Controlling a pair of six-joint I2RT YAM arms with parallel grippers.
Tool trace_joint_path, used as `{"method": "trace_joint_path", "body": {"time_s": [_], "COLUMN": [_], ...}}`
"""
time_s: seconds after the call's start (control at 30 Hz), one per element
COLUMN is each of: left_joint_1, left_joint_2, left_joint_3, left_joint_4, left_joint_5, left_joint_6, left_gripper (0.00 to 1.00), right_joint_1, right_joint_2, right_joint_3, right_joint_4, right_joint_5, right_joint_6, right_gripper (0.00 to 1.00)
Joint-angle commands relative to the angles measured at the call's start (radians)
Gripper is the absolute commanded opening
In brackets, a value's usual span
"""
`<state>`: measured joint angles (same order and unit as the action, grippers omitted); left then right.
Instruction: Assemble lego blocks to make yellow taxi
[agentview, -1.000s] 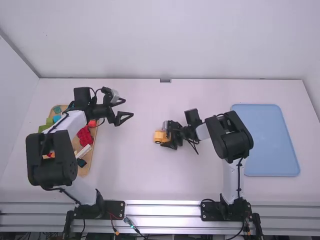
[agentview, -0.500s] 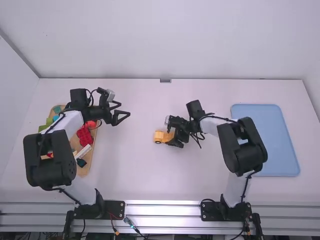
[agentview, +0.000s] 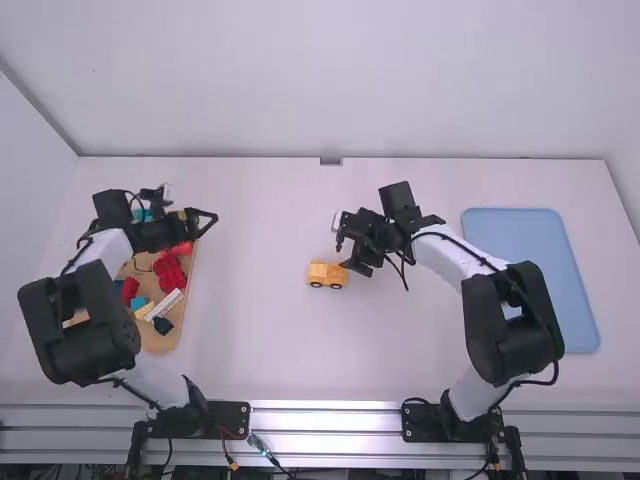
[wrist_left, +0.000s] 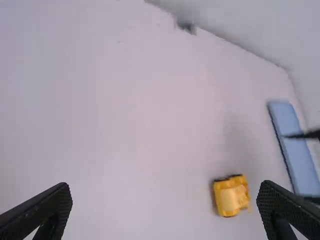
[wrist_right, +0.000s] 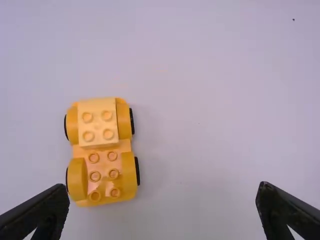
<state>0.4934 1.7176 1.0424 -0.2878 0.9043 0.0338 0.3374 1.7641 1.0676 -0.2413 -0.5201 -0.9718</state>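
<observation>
Over the parts tray's far right edge, my left gripper (agentview: 207, 219) stands open in the high view; its fingers are wide apart in the left wrist view, where the gripper (wrist_left: 165, 200) holds nothing. Just right of the car and a little above the table is my right gripper (agentview: 350, 256), also open, as the right wrist view of the gripper (wrist_right: 162, 200) confirms. The yellow car (agentview: 327, 274) rests on its black wheels mid-table. From above, a paler yellow block (wrist_right: 98, 122) sits on one end of the yellow wheeled base (wrist_right: 104, 176), whose other studs are bare.
A wooden tray (agentview: 160, 338) at the left holds red blocks (agentview: 169, 270), a white block (agentview: 164, 304) and several other coloured pieces, partly under the left arm. A blue tray (agentview: 545, 270) lies at the right, beyond the right arm.
My right gripper has let go of the car and moved up and away to the right, uncovering it. My left gripper has drawn back leftwards over the parts tray.
</observation>
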Motion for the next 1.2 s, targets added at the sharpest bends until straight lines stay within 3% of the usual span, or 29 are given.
{"method": "trace_joint_path", "body": {"time_s": [0.0,0.27,0.47,0.57,0.77,1.03,1.17], "left_joint_1": [0.063,0.211,0.241,0.231,0.231,0.231,0.231], "left_joint_2": [0.0,0.0,0.0,0.0,0.0,0.001,0.001], "left_joint_3": [-0.004,-0.004,0.018,0.108,0.281,0.29,0.257], "left_joint_4": [-0.048,-0.224,-0.313,-0.471,-0.718,-0.646,-0.62], "left_joint_5": [-0.103,-0.077,-0.359,-0.619,-0.916,-0.761,-0.791], "left_joint_6": [-0.207,-0.243,-0.244,-0.248,-0.449,-0.472,-0.526], "left_gripper": [0.99,0.99,0.99,0.99,0.99,0.99,0.99], "right_joint_1": [-0.003,-0.003,0.011,0.01,0.01,0.008,0.01], "right_joint_2": [-0.012,-0.012,-0.012,-0.012,-0.012,-0.012,-0.012], "right_joint_3": [0.012,0.012,0.012,0.012,0.012,0.012,0.012], "right_joint_4": [0.004,0.055,0.089,0.104,0.117,0.164,0.179], "right_joint_5": [-0.003,-0.003,-0.002,-0.002,-0.002,-0.002,-0.002], "right_joint_6": [0.002,0.002,0.002,0.003,0.003,0.006,0.006], "right_gripper": [0.99,0.99,0.99,0.99,0.99,0.99,0.99]}}
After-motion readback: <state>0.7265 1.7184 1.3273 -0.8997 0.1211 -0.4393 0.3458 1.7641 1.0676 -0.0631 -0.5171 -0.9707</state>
